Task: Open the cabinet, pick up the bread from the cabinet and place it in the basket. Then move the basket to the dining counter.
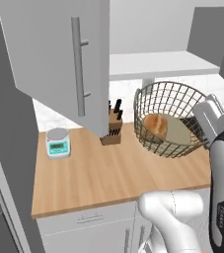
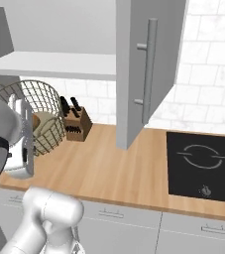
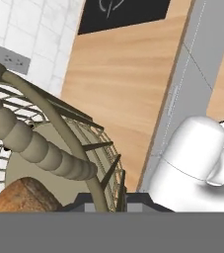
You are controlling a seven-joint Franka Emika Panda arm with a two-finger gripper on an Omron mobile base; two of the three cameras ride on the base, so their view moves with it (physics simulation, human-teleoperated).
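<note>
Over at the back of the wood counter we've got the basket held upright, lifted toward the arm, with the bread sitting inside against the solid base disc. From the hand view the bread is right down in the bowl, and the thick rim runs straight across in front of us, passing between the fingertips at the bottom edge. So the gripper looks clenched on the basket rim, though the tips are mostly cut off by the frame, so we're only fairly sure about the exact contact.

Room-wise: the cabinet door is swung wide open and hangs out over the counter, its lower edge just above the knife block. The knife block sits just beside the basket, between it and the open door. A small kitchen scale is further left, well apart from the basket, near the counter's left edge.

From the right base view the other cabinet door also juts out over the counter, and past it is the black cooktop. Between the knife block and the cooktop the wood is bare. The front edge of the counter runs close to the arm's base.
</note>
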